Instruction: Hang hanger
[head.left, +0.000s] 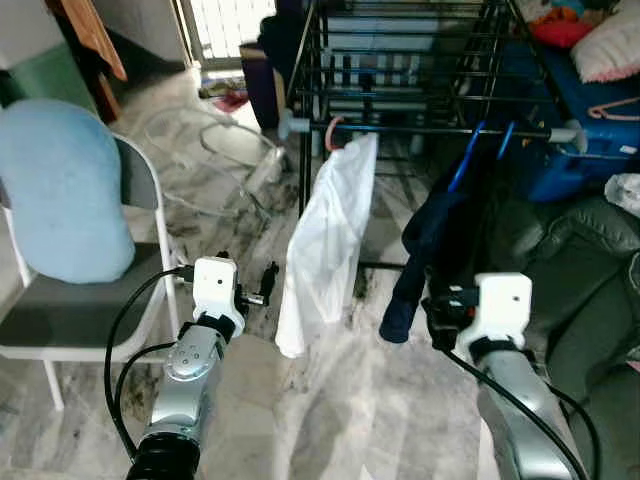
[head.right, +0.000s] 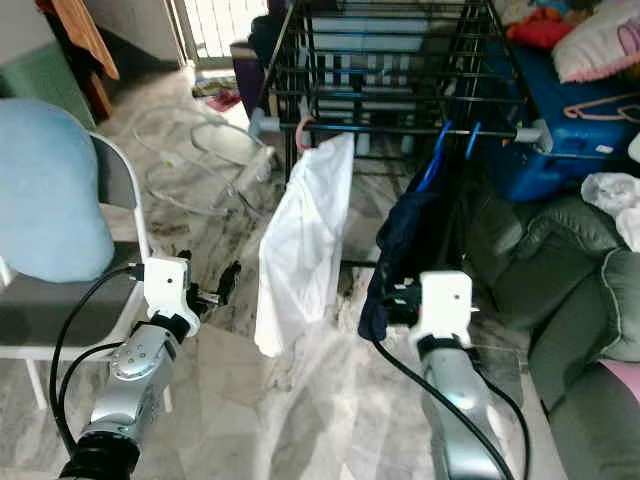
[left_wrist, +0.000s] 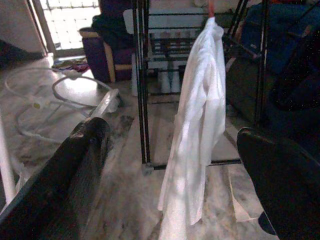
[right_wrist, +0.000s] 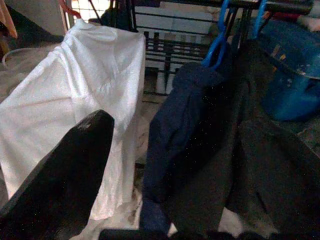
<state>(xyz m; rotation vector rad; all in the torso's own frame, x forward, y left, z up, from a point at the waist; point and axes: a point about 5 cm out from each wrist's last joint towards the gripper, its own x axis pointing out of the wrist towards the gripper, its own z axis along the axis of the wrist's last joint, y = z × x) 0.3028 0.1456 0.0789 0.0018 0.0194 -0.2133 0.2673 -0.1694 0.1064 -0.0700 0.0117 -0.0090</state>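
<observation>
A white shirt (head.left: 330, 240) hangs from a pink hanger (head.left: 333, 132) on the front rail of the black drying rack (head.left: 400, 70). To its right on the same rail, two blue hangers (head.left: 466, 155) carry a navy garment (head.left: 425, 240) and a darker one (right_wrist: 250, 100). My left gripper (head.left: 258, 288) is low and left of the white shirt, open and empty, with the shirt (left_wrist: 200, 115) ahead of its fingers. By the navy garment's lower hem, my right gripper (head.left: 438, 305) is held open with nothing in it.
A folding chair (head.left: 60, 320) with a light blue cushion (head.left: 60, 190) stands at my left. A grey sofa (head.left: 590, 270) and a blue tub (head.left: 575, 160) lie on the right. Hoses (head.left: 215, 160) lie on the marble floor behind the chair.
</observation>
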